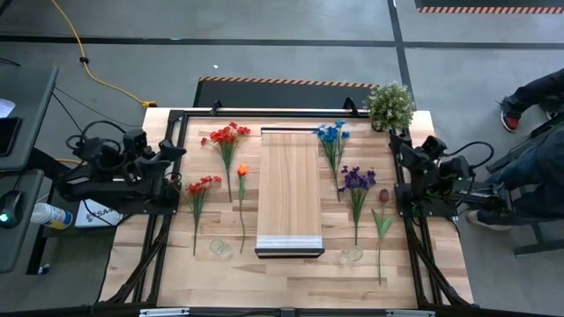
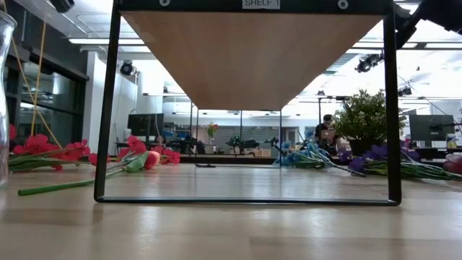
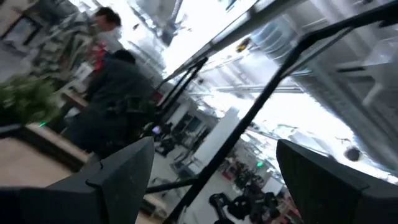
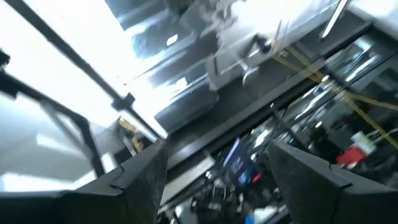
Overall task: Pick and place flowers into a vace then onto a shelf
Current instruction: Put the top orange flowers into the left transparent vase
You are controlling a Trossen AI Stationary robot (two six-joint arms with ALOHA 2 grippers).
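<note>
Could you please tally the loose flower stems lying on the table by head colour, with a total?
Red: 2, the second lying lower
Orange: 1
Blue: 1
Purple: 1
Dark red: 1
Total: 6 stems, three on either side of the shelf.

The high view looks straight down on the whole worktop (image 1: 291,282). The low view sits at worktop height, very near the shelf (image 2: 249,54), looking level beneath it into the room; both views share the shelf and the flowers (image 1: 227,136) beside it. Each wrist view tilts upward past its own dark fingers (image 3: 118,180) toward ceiling and room.
</note>
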